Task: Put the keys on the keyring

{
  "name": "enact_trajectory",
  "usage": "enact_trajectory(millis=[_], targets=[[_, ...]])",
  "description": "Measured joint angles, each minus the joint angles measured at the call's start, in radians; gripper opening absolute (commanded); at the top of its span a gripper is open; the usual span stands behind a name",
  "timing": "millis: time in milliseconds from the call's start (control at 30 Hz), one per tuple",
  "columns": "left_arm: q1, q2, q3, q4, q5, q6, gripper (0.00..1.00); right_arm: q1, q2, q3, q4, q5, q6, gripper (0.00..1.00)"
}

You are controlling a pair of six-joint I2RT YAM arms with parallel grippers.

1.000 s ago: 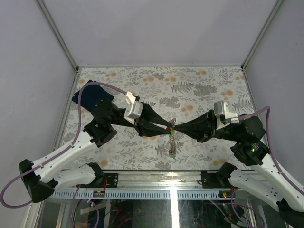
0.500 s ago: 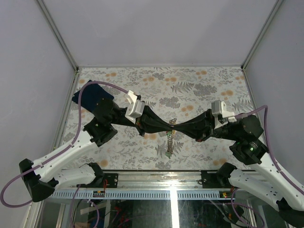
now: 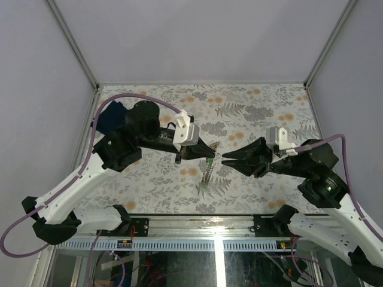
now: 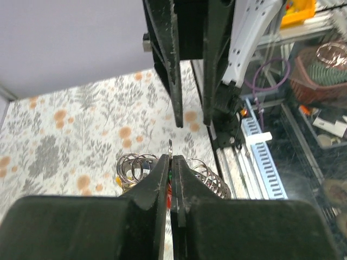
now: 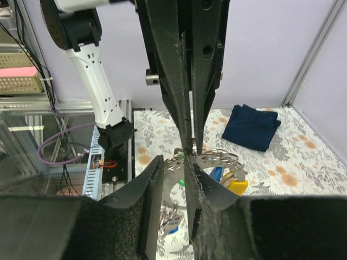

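My left gripper [image 3: 212,156] is shut on the keyring [image 4: 170,145], whose thin silvery edge sticks up between its tips. More rings [image 4: 133,165] fan out on both sides, with red and green key tags [image 4: 169,187] just behind the jaws. The short chain [image 3: 207,171] hangs down toward the table. My right gripper [image 3: 224,160] faces the left one tip to tip, a small gap apart, and stands open [image 5: 173,173] with nothing clamped. In the right wrist view the keyring [image 5: 217,157] carries a yellow key [image 5: 237,186] and a blue key [image 5: 217,173].
A dark blue folded cloth [image 3: 111,116] lies at the back left of the floral table [image 3: 257,107]. The metal frame rail [image 3: 197,222] runs along the near edge, and grey walls close in the left, right and back sides.
The left gripper closed on the keyring and turned a little, almost in place. The right gripper opened, let go and drew back slightly to the right.
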Motion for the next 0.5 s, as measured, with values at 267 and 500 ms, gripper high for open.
enact_trajectory(millis=[267, 500], targets=[[-0.057, 0.138, 0.236, -0.426, -0.162, 0.214, 0.00, 0.000, 0.051, 0.016, -0.073, 0.008, -0.036, 0.32], [-0.107, 0.165, 0.294, -0.569, -0.264, 0.273, 0.00, 0.000, 0.075, 0.003, -0.082, 0.009, -0.049, 0.34]])
